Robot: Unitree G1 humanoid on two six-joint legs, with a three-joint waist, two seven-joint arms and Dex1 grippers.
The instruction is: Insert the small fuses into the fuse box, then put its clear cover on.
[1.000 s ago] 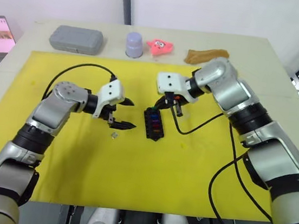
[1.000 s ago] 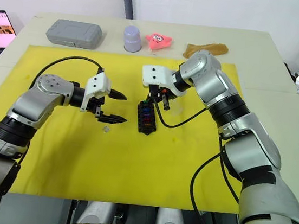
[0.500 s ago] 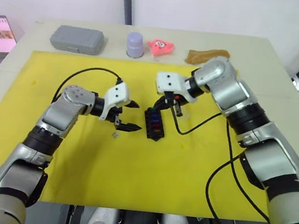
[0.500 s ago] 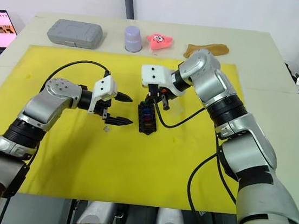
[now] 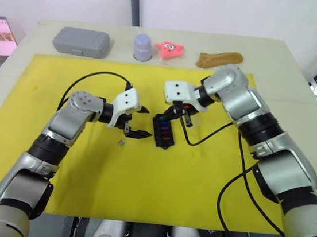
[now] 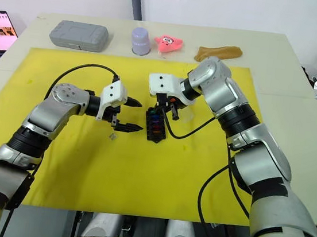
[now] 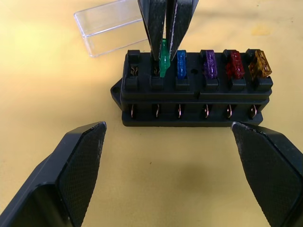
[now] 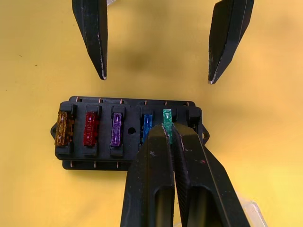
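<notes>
Nearer now, left end effector faces fuse box.

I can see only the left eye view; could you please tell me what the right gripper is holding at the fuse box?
Observer: In the right wrist view, the right gripper is shut on the green fuse, which is just above the fuse box slot beside the blue fuse.
Operator: Thank you. How many slots are empty?
Observer: Two. The left wrist view shows the end slot beyond the green fuse and the slot under that fuse with no fuse in them.
Operator: And where is the clear cover?
Observer: The clear cover lies on the yellow mat beside the box, on the side away from the left gripper.
</notes>
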